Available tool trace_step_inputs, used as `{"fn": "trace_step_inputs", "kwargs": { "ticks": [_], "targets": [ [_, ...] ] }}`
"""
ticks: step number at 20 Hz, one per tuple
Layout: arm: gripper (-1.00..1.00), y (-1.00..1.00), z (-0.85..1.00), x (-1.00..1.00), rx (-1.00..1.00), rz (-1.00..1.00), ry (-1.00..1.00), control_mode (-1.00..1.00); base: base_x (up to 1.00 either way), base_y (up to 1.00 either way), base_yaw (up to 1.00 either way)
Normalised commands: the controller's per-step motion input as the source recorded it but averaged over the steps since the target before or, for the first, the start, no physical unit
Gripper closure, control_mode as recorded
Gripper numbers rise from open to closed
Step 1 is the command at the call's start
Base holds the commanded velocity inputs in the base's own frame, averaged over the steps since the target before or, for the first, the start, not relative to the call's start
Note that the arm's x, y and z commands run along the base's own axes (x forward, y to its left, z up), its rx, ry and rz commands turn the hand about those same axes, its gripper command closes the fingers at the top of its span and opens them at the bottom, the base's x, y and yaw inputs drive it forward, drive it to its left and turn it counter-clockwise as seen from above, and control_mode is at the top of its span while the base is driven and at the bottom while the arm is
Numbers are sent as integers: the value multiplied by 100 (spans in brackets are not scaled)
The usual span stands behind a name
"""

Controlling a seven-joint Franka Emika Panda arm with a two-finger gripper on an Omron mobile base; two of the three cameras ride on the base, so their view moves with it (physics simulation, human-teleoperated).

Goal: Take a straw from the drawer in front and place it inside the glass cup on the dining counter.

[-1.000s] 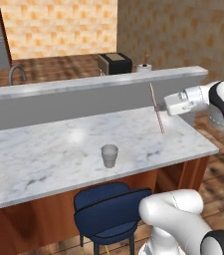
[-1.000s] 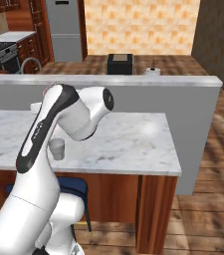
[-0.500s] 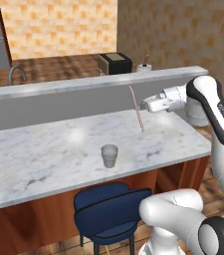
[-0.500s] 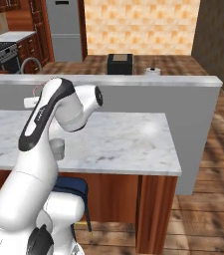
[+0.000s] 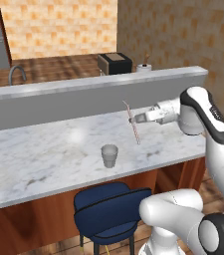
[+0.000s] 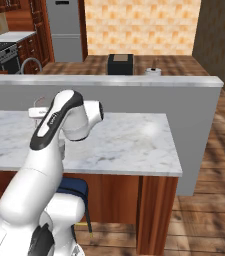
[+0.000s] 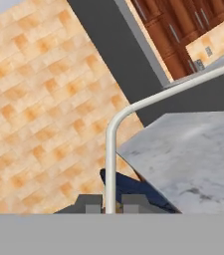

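Straw [image 5: 132, 122] pinched in my gripper [image 5: 139, 118], tilted above the dining counter [image 5: 44, 159], right of the glass cup [image 5: 109, 155]; my hand view adds a blue chair [image 7: 133, 191].

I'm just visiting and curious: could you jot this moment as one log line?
gripper: shut on thin pinkish-red and white straw | straw: tilted, above white marble dining counter | small clear glass cup: upright, empty
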Motion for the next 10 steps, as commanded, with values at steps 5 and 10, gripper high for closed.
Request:
{"fn": "trace_step_inputs", "kwargs": {
  "ticks": [5,10],
  "targets": [
    [100,10,-38,23,12,9,13,-100,0,0,0],
    [100,20,-14,34,11,8,5,-100,0,0,0]
  ]
}}
